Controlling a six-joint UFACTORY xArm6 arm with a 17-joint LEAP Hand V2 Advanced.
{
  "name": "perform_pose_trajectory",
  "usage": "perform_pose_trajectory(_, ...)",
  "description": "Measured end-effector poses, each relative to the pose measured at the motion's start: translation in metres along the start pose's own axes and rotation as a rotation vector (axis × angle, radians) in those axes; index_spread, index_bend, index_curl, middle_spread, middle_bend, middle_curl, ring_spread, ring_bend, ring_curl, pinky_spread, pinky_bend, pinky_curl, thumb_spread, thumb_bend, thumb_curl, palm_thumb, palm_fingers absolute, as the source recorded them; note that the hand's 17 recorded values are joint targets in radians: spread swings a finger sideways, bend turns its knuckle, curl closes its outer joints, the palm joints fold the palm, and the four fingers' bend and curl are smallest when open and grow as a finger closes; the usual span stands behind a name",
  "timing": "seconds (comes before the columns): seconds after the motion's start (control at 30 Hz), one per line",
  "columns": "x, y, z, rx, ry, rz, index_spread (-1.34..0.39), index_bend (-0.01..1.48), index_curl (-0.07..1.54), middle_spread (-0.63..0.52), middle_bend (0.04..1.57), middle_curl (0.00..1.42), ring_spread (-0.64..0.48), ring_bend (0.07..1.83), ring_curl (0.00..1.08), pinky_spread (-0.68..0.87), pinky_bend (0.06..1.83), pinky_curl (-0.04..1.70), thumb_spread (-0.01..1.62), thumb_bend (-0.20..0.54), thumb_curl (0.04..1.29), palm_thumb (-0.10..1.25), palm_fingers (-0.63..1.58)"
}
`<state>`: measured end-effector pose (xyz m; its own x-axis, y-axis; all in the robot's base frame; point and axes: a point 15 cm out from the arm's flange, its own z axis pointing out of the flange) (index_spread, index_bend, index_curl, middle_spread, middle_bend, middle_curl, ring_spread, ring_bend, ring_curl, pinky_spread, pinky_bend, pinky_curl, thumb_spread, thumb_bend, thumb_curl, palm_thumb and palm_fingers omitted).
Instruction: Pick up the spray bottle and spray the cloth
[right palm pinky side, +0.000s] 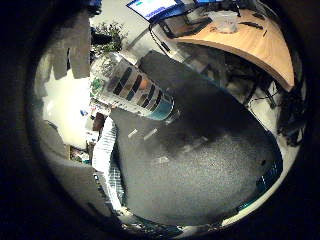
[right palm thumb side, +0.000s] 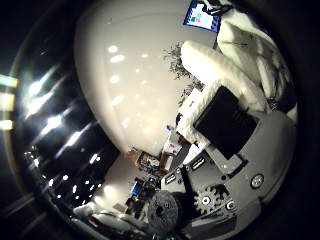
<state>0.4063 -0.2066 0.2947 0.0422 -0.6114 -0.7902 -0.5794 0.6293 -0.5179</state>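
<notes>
The spray bottle (right palm pinky side: 136, 89), a cylinder with a label of coloured blocks and a teal base, reaches away from my palm, standing on the dark grey mat (right palm pinky side: 200, 160). Its upper part is close to the palm, and its base stands on the mat. My hand (right palm thumb side: 225, 115) shows white padded fingers (right palm thumb side: 215, 65) bent inward, and white finger parts (right palm pinky side: 75, 47) sit beside the bottle's top. The spray head is hidden. The striped cloth (right palm pinky side: 107, 160) lies bunched along the edge of the mat, below and to the side of the bottle.
A curved wooden desk (right palm pinky side: 255, 42) stands beyond the mat with a clear container (right palm pinky side: 225, 21) and a monitor (right palm pinky side: 150, 7) on it. A leafy plant (right palm pinky side: 110, 35) is behind the bottle. Shelves of clutter (right palm thumb side: 145, 170) line the far wall.
</notes>
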Motion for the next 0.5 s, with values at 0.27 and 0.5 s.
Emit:
perform_pose_trajectory(0.27, -0.007, -0.005, -0.018, 0.025, -0.025, -0.001, -0.36, 0.69, 0.89, -0.21, 1.17, 0.83, -0.22, 1.44, 0.67, -0.33, 1.27, 0.79, 1.17, -0.017, 0.4, 0.85, 0.73)
perform_pose_trajectory(0.5, -0.008, -0.008, -0.036, 0.056, -0.037, 0.008, -0.39, 0.48, 0.88, -0.23, 1.05, 0.81, -0.22, 1.41, 0.62, -0.42, 1.17, 0.74, 1.16, -0.016, 0.41, 0.85, 0.67)
